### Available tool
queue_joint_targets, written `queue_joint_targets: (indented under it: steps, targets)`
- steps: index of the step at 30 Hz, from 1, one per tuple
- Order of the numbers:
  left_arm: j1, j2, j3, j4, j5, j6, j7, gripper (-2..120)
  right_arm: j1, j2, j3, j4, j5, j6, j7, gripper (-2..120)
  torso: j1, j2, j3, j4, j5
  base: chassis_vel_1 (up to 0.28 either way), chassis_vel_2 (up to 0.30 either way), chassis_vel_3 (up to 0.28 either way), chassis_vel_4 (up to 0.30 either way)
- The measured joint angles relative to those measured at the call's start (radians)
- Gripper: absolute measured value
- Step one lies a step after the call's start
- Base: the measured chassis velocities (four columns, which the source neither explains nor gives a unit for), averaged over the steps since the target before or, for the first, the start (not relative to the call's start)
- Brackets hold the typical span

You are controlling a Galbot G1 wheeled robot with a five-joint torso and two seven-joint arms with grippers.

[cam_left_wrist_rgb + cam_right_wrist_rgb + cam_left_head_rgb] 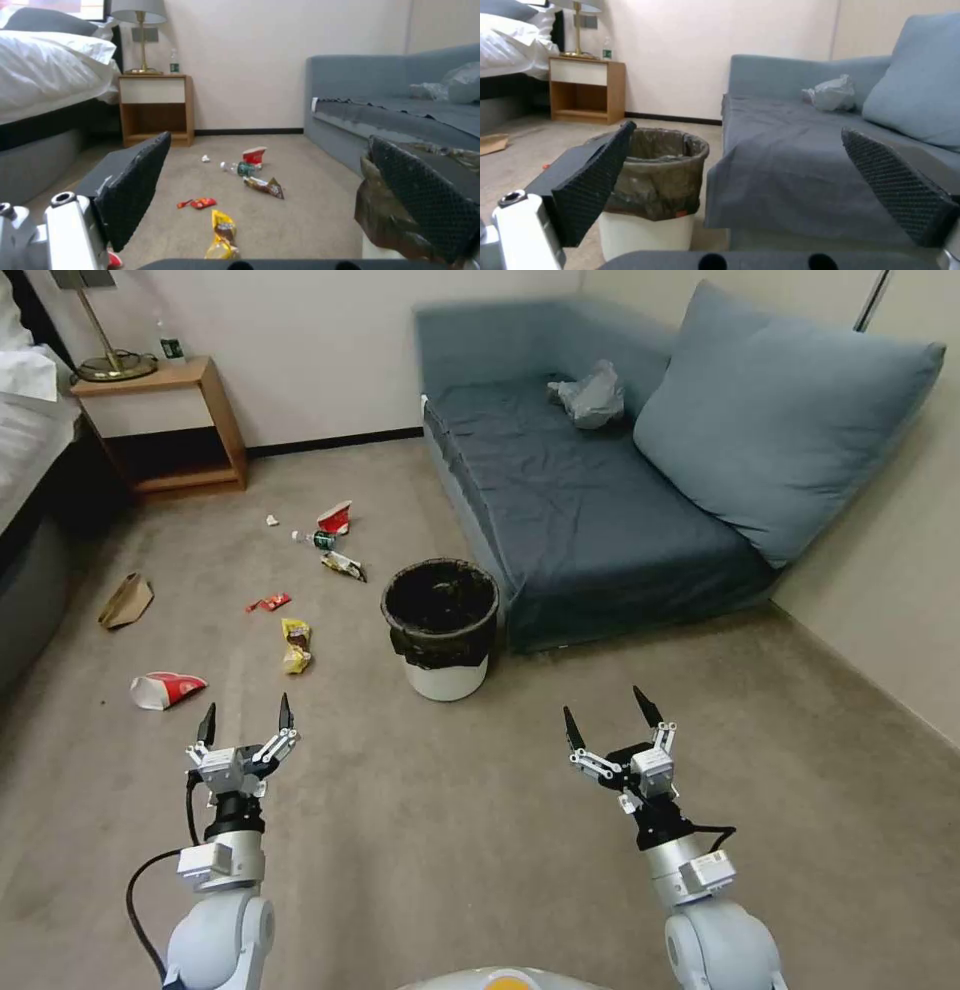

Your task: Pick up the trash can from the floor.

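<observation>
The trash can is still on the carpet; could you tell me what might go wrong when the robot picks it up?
The loose black liner on the trash can could slip if a finger pinches only plastic. It stands close to the sofa, leaving the open right gripper little room. The open left gripper could brush the yellow wrapper.

Beige carpet [450,830], blue sofa [580,500], wooden nightstand [165,420], pale walls.

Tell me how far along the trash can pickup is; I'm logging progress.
Done: nothing shows as finished; the trash can stands upright on the floor beside the sofa. In hand: the left gripper and right gripper are both open, held short of the can, touching nothing. Left: reaching the can, gripping it and lifting it.
</observation>
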Motion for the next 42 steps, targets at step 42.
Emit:
queue_joint_targets:
  steps: [42]
  targets:
    - [0.009, -0.002, 0.03, -0.04, -0.004, 0.036, -0.004, 97, 0.014, -0.005, -0.002, -0.007, 0.01, 0.005, -0.003, 100, 0.0, 0.0, 0.0, 0.0, 0.0, -0.098, 0.098, 0.096, -0.101]
